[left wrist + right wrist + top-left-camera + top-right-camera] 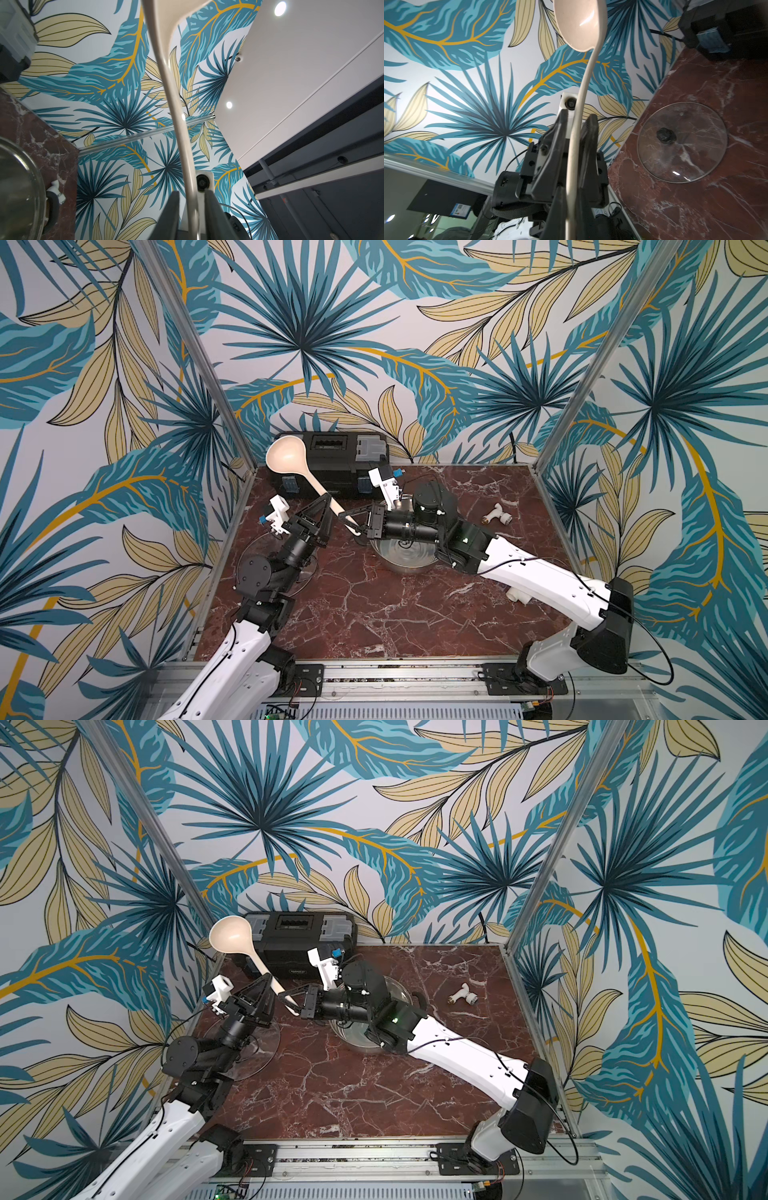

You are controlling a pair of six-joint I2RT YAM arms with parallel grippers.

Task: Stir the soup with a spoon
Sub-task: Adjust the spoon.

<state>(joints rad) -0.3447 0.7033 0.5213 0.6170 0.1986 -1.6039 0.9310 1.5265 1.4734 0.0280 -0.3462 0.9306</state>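
The spoon (286, 458) (230, 934), a cream-beige ladle, is held in the air with its bowl up and to the left. Its slim handle slants down toward the right. My right gripper (352, 526) (571, 193) is shut on the handle's lower end. My left gripper (329, 499) (192, 193) stands open higher up the handle (176, 104), with a gap on each side. The steel pot (401, 560) (357, 1038) sits under my right forearm. It is shiny and bare inside, with no soup visible.
A clear glass lid (681, 141) (257, 1048) with a black knob lies flat on the red marble table (374, 614), under my left arm. A black toolbox (332, 460) stands at the back wall. A small white pipe fitting (496, 514) lies to the right of the pot.
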